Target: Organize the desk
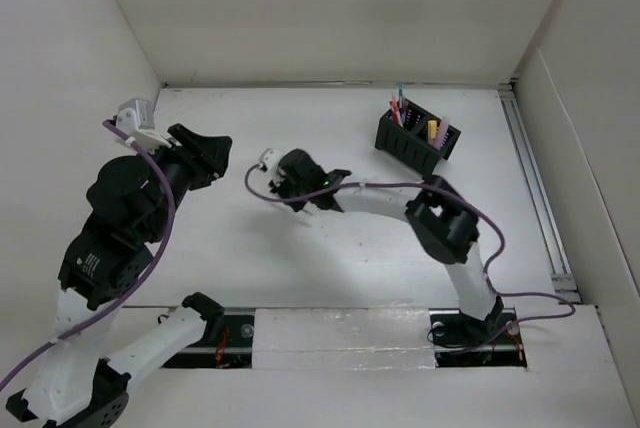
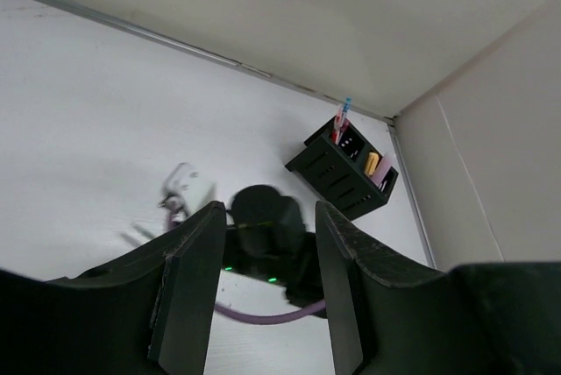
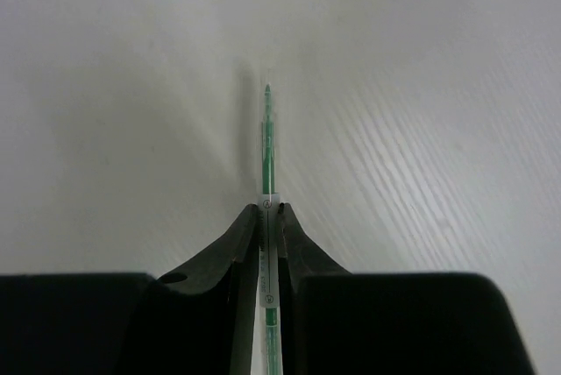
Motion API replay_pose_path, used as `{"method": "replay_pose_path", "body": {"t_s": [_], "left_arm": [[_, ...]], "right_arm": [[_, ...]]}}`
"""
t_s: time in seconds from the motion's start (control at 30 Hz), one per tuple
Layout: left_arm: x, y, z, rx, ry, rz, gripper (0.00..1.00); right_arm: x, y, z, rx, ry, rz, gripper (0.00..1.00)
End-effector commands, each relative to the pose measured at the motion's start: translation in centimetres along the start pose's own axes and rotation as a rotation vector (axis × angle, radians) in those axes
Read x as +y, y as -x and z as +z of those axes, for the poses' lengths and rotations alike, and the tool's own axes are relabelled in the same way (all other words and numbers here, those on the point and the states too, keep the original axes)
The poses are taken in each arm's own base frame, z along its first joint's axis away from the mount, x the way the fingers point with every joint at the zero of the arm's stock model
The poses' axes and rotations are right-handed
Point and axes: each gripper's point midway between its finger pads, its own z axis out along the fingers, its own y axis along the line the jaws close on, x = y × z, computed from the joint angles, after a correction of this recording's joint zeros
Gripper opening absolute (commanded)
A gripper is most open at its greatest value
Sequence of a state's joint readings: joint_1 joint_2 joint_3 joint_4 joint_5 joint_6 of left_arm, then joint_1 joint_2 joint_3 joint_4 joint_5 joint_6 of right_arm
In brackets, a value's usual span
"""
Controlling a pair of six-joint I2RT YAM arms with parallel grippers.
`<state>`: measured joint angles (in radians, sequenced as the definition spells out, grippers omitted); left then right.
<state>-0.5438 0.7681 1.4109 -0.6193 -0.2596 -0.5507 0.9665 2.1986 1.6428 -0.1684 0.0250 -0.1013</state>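
Our right gripper (image 3: 268, 211) pinches a green pen (image 3: 267, 143) at the middle of the desk (image 1: 300, 268). Our left gripper (image 2: 267, 208) is open, empty. The holder (image 1: 417, 138) by the far right corner is part full; this pen is not in yet.

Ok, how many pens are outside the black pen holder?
1: a green pen, clamped in the right gripper near the middle of the desk, left of the pen holder. Others could be hidden beneath the arms.
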Motion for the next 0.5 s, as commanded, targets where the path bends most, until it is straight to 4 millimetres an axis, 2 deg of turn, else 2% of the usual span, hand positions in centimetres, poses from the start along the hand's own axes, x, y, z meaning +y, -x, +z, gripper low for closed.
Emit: {"method": "replay_pose_path", "body": {"t_s": [0.0,0.03,0.07,0.1,0.13,0.17,0.2,0.23,0.27,0.3,0.33,0.4,0.43,0.47], "left_arm": [[-0.8,-0.3,1.8,-0.007,-0.020,-0.006,0.41],[-0.9,-0.6,2.4,0.002,-0.017,-0.003,0.41],[-1.1,-0.8,2.8,0.003,-0.024,-0.004,0.41],[-1.3,-1.3,3.6,0.017,-0.027,-0.003,0.41],[-1.3,-1.5,4.0,0.026,-0.021,-0.003,0.41],[-1.6,-1.8,4.4,0.037,-0.033,-0.007,0.41],[-1.8,-2.0,4.7,0.042,-0.037,-0.011,0.41],[-1.9,-2.5,5.3,0.056,-0.040,-0.017,0.41],[-2.3,-2.7,5.6,0.061,-0.053,-0.026,0.41],[-2.4,-2.8,5.9,0.062,-0.054,-0.034,0.41],[-2.4,-3.2,6.4,0.073,-0.048,-0.038,0.41],[-2.2,-4.0,7.5,0.093,-0.033,-0.033,0.41],[-2.1,-4.5,7.9,0.105,-0.024,-0.032,0.41],[-1.9,-4.8,8.1,0.114,-0.016,-0.032,0.41]], "right_arm": [[-6.6,8.4,-7.5,-0.320,-0.052,0.056,0.00],[-8.0,10.5,-10.3,-0.394,-0.066,0.058,0.00],[-9.5,10.4,-11.4,-0.416,-0.085,0.059,0.00],[-15.0,11.6,-14.5,-0.508,-0.165,0.087,0.00],[-14.8,11.7,-14.5,-0.511,-0.149,0.083,0.00],[-16.6,12.3,-16.8,-0.565,-0.179,0.080,0.00],[-18.7,13.6,-18.6,-0.649,-0.216,0.073,0.00],[-22.4,13.2,-20.4,-0.690,-0.254,0.081,0.00],[-24.2,13.1,-21.1,-0.730,-0.262,0.086,0.00],[-25.9,14.1,-22.4,-0.804,-0.269,0.066,0.00],[-28.6,13.2,-23.4,-0.828,-0.261,0.068,0.00],[-31.3,13.0,-23.5,-0.903,-0.238,0.098,0.00],[-32.0,12.6,-23.3,-0.914,-0.214,0.102,0.00],[-34.0,11.7,-23.8,-0.928,-0.228,0.132,0.00]]}}
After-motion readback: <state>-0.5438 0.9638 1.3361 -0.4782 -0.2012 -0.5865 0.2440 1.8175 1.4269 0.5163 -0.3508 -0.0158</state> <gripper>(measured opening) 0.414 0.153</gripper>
